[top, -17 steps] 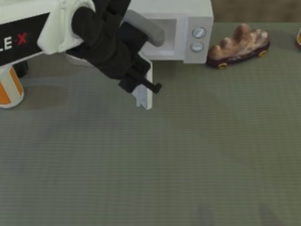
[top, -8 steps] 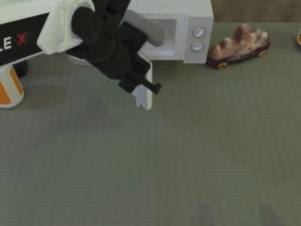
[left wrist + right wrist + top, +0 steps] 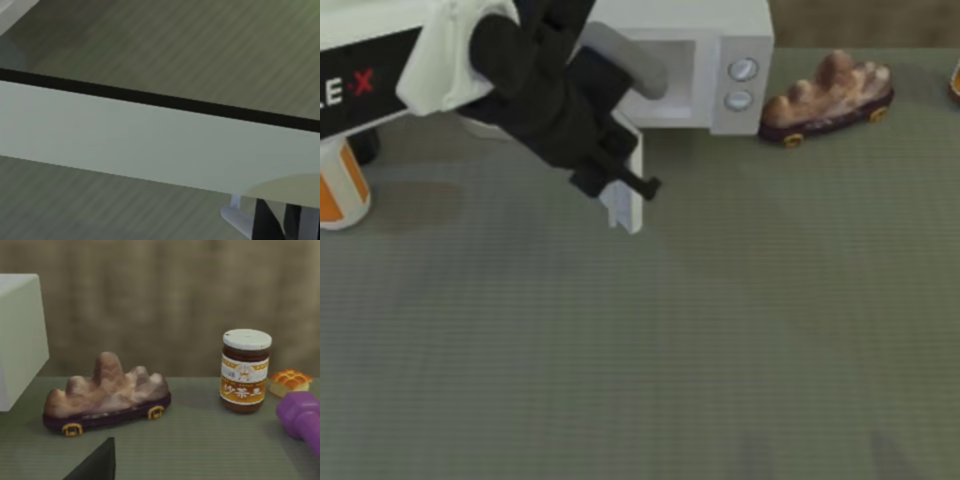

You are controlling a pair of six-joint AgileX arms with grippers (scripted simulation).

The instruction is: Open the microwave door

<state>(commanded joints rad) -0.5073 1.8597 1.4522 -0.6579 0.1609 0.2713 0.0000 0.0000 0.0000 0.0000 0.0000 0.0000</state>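
The white microwave [image 3: 720, 60] stands at the table's far edge with its two grey knobs showing. The microwave door [image 3: 637, 165] is swung out toward the near side and I see it edge-on from above. My left gripper [image 3: 617, 187] reaches over it and is shut on the pale door handle [image 3: 618, 208]. In the left wrist view the door [image 3: 150, 135] is a broad white band, with the handle [image 3: 239, 220] beside my dark fingers [image 3: 267, 224]. My right arm is out of the top view. Only one dark fingertip [image 3: 100, 465] shows in its wrist view.
A rock-shaped ornament on a purple wheeled base [image 3: 828, 95] sits right of the microwave. Farther right are a brown jar with a white lid [image 3: 245, 370], a bread roll [image 3: 290, 381] and a purple object [image 3: 302, 417]. An orange and white object [image 3: 340, 185] stands at the left edge.
My left gripper has crept very slightly leftward on the handle. The door stands at almost the same angle.
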